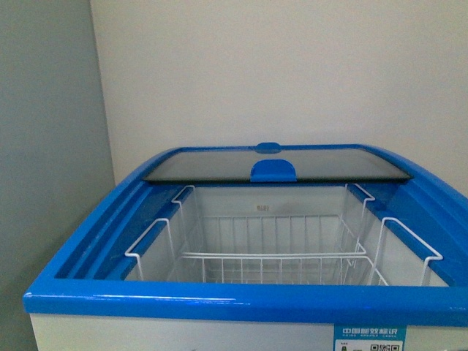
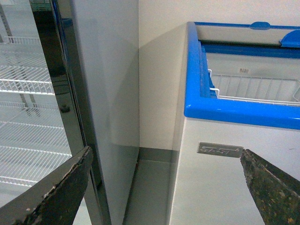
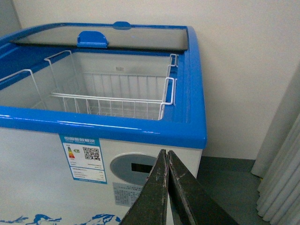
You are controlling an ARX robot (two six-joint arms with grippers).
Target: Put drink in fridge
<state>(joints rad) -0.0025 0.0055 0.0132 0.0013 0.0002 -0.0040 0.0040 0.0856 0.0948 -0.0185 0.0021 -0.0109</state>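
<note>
The drink is out of view in every frame. The fridge [image 1: 241, 301] fills the front view, a white chest with a blue rim. Its glass lid [image 1: 278, 164] is slid to the back, and the white wire basket [image 1: 270, 256] inside holds nothing. In the left wrist view my left gripper [image 2: 166, 151] hangs open and empty in front of the fridge's white side, below its blue rim [image 2: 234, 112]. My right gripper [image 3: 164, 152] is shut with nothing between its fingers, low before the fridge's front panel [image 3: 28, 154]; the basket [image 3: 117, 101] shows above.
A tall grey glass-door fridge [image 2: 37, 93] with wire shelves stands left of the chest, and a narrow strip of floor [image 2: 150, 187] runs between them. A cream wall [image 1: 292, 73] is behind. A pale curtain [image 3: 281, 178] hangs to the chest's right.
</note>
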